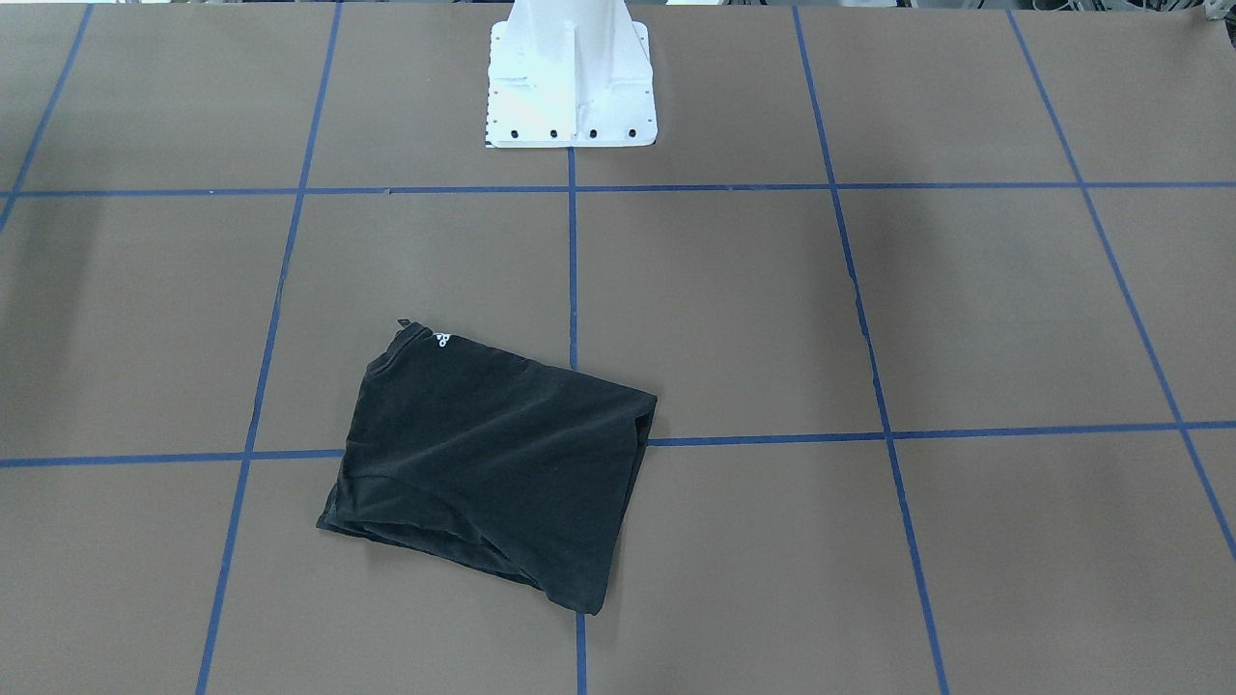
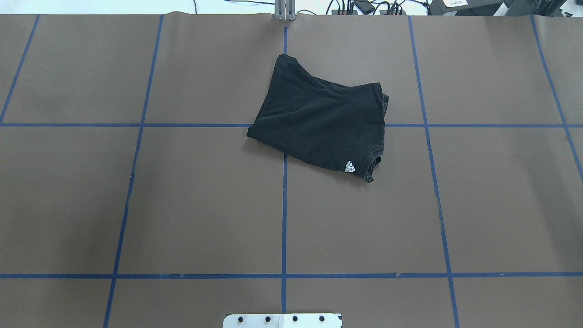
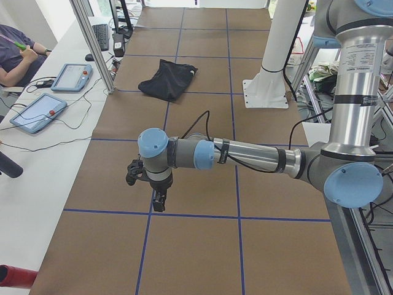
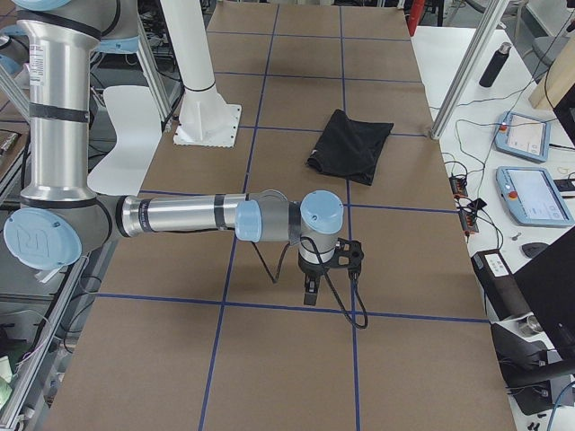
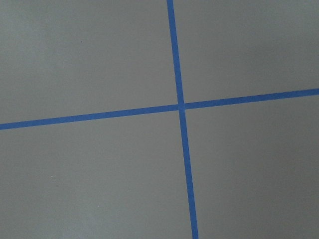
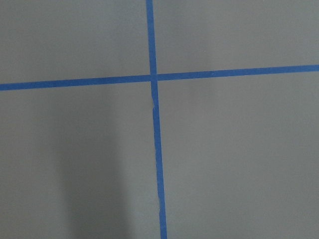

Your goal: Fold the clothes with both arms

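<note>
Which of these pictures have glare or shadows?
Exterior front-facing view: the white pedestal glares, its detail washed out. Right wrist view: a soft shadow darkens the lower left. Left wrist view: evenly lit, sharp tape lines.

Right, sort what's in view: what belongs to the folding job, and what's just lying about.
Belongs to the job: black T-shirt, lying folded; left gripper and right gripper, both well away from it.

Just lying about: white pedestal; tablet with red button; keyboard; black bottle.
</note>
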Motion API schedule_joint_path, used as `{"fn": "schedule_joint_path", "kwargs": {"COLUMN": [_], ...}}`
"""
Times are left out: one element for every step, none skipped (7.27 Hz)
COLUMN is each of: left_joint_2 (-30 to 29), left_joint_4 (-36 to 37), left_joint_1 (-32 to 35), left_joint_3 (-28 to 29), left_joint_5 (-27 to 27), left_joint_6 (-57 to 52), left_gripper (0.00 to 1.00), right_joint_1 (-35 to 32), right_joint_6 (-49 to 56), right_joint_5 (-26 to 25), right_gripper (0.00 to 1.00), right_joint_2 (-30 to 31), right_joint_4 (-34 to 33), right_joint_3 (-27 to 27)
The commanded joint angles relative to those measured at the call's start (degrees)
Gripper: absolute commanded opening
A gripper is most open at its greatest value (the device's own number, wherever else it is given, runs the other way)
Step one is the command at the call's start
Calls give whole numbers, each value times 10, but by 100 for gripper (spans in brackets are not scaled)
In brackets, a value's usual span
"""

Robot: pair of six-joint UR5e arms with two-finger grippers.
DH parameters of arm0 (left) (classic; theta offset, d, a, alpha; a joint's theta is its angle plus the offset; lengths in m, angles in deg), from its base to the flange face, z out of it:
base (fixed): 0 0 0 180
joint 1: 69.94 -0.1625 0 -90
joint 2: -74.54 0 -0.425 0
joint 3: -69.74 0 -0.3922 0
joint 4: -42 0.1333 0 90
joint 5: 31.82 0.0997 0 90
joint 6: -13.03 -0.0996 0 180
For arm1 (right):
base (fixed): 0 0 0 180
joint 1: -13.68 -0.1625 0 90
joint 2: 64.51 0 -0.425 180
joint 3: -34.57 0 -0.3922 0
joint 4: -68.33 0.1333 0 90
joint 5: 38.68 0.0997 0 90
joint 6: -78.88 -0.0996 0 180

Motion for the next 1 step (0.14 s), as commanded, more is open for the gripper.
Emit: {"fn": "schedule_joint_path", "kwargs": {"left_joint_2": [0], "left_joint_4": [0], "left_joint_1": [0], "left_joint_3": [0], "left_joint_5": [0], "left_joint_6": [1], "left_gripper": [100], "right_joint_1": [0], "right_joint_6": [0], "right_joint_5": [0], "right_gripper": [100], "right_joint_2": [0], "right_joint_4": [0], "right_joint_3": [-1]}}
